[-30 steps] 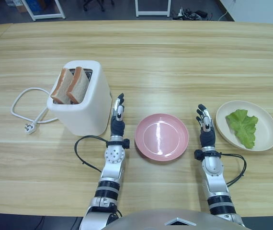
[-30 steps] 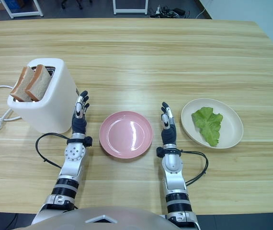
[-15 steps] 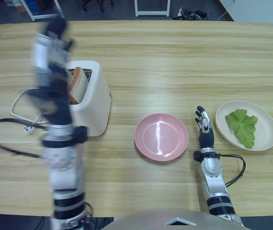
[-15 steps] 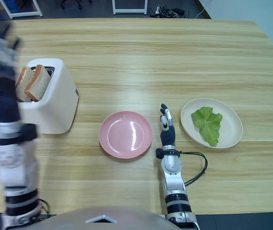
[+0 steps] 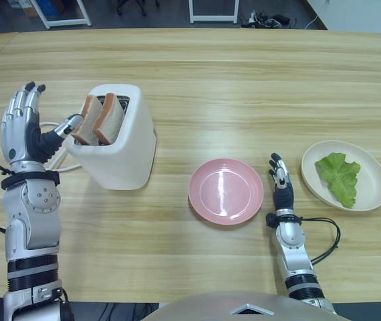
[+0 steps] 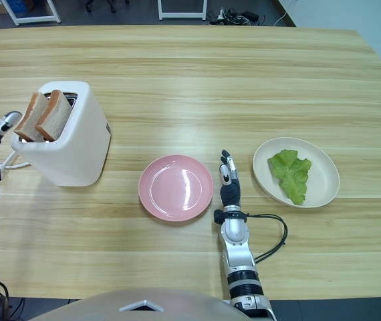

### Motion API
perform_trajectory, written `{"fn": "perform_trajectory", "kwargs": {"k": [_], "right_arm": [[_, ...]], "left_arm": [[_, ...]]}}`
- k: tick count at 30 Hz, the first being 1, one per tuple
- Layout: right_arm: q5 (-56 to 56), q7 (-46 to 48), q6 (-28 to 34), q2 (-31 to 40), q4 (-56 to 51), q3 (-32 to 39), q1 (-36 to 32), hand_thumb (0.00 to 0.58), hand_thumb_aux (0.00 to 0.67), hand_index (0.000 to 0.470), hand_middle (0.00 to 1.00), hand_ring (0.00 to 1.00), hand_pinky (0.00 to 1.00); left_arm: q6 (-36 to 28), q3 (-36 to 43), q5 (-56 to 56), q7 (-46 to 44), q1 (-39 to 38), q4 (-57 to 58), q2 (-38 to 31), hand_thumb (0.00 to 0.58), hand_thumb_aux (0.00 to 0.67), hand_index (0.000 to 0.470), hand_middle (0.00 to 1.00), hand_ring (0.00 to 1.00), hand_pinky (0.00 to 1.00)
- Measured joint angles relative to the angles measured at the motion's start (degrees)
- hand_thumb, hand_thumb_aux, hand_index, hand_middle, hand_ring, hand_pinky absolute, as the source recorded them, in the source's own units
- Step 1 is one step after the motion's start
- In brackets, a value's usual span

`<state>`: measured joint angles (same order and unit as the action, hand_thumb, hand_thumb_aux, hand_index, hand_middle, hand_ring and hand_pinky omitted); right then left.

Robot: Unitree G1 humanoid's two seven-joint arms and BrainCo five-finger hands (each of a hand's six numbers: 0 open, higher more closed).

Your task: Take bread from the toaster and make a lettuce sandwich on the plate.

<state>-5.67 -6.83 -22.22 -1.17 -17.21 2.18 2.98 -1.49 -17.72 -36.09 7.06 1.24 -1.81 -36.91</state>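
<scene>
Step in hand: bread retrieval, approach phase. The left hand (image 5: 22, 126) is hovering raised just to the left of the toaster (image 5: 122, 147), palm facing down. Its fingers are standing straight and slightly apart, holding nothing, and the thumb is pointing toward the nearer slice without a visible grip on it.

The right hand (image 5: 281, 185) is hovering low over the table (image 5: 244, 80) between the plate (image 5: 225, 200) and the dish (image 5: 377, 175) that is holding the lettuce (image 5: 338, 178). Its fingers are straight and close together, empty.

Next move, as judged: the left hand is needing to close thumb and fingers on the exposed top of the outer slice, then lift along the slot line so the toaster is not being dragged or tipped. A light pinch is advisable, since soft bread is likely to crush or tear.

Task item: the bread (image 5: 98, 120) is sitting as two slices in the toaster slots, both protruding well above the top and leaning to the left. Crusts are looking brown and faces pale. The pink plate is lying bare, right of the toaster and apart from it.
</scene>
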Motion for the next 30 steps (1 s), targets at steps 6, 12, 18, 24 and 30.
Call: {"fn": "perform_trajectory", "kwargs": {"k": [6,12,18,24,30], "right_arm": [[0.05,-0.09,0.49,0.12,0.03,-0.54,0.39,0.0,0.0,0.0,0.0,0.0,0.0],[0.08,0.0,1.13,0.2,0.36,-0.67,0.58,0.0,0.0,0.0,0.0,0.0,0.0],[0.12,-0.03,1.57,0.22,0.42,-1.13,0.79,0.0,0.0,0.0,0.0,0.0,0.0],[0.12,-0.11,1.61,0.11,0.42,-1.16,0.78,0.0,0.0,0.0,0.0,0.0,0.0],[0.12,-0.12,1.71,0.08,0.42,-1.39,0.79,0.0,0.0,0.0,0.0,0.0,0.0]], "left_arm": [[-3.63,2.16,-4.12,-0.14,-4.0,0.29,-0.2,0.0,0.0,0.0,0.0,0.0,0.0],[-7.14,4.74,-8.54,0.96,-4.23,0.6,-0.88,0.0,0.0,0.0,0.0,0.0,0.0],[-10.02,6.53,-10.73,1.71,-3.55,-0.57,-1.45,0.0,0.0,0.0,0.0,0.0,0.0],[-11.91,7.38,-12.25,2.54,-3.06,-0.9,-1.54,0.164,0.102,0.072,0.0,0.0,0.0],[-11.14,8.75,-12.22,3.03,-0.97,-2.92,-1.57,0.55,0.518,0.363,0.0,0.0,0.0]]}}
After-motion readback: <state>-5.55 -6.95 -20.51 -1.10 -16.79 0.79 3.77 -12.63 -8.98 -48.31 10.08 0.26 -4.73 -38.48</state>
